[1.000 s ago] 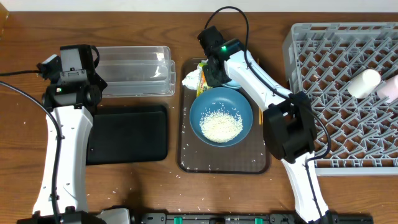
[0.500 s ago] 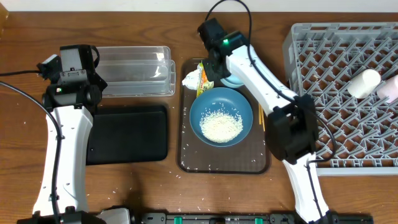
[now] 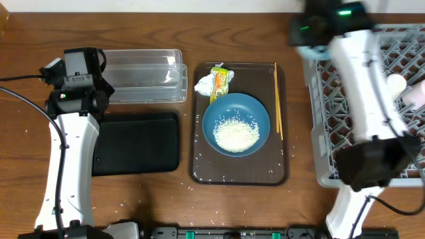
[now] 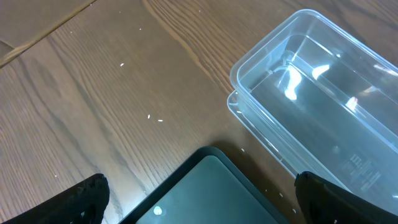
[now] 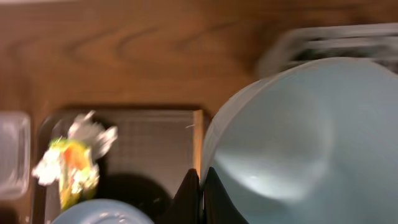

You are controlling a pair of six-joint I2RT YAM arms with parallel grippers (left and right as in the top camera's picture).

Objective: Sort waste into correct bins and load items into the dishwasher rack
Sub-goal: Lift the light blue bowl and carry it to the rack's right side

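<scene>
Since the right claw (image 5: 200, 193) grips the small bowl (image 5: 292, 137) by its rim, a fast swing to the rack (image 3: 323, 126) could fling it; left claw (image 4: 199, 199) gapes empty.

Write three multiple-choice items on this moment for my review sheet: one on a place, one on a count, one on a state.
1. Where does the heap of loose white rice grains lie?
A) in the clear plastic tub
B) in the large blue bowl
C) in the grey plastic rack

2. How many bowls stand on the brown rectangular serving tray?
A) none
B) one
C) two

3. How is the right gripper?
A) open and empty
B) shut on the thin wooden chopsticks
C) shut on the small light-blue bowl

Answers:
1 B: the overhead view shows the grains inside that bowl.
2 B: only the large blue bowl stands there.
3 C: the right wrist view shows its fingers closed on the bowl's edge.
</scene>
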